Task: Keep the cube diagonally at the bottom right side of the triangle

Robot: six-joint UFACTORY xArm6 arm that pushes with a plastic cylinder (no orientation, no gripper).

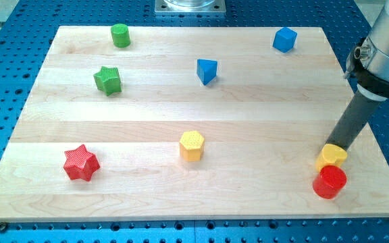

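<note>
A blue cube (284, 39) sits near the view's top right of the wooden board (181, 101). A blue triangle (206, 71) lies lower and to the left of it, near the top centre. The cube is up and to the right of the triangle. My tip (332, 144) is at the view's lower right, far from both, its end touching the top edge of a yellow block (331, 156). The dark rod (352, 121) rises from there to the upper right.
A red cylinder (329, 182) sits just below the yellow block. A yellow hexagon (192, 145) lies at bottom centre, a red star (81, 163) at bottom left, a green star (107, 79) and a green cylinder (120, 35) at top left.
</note>
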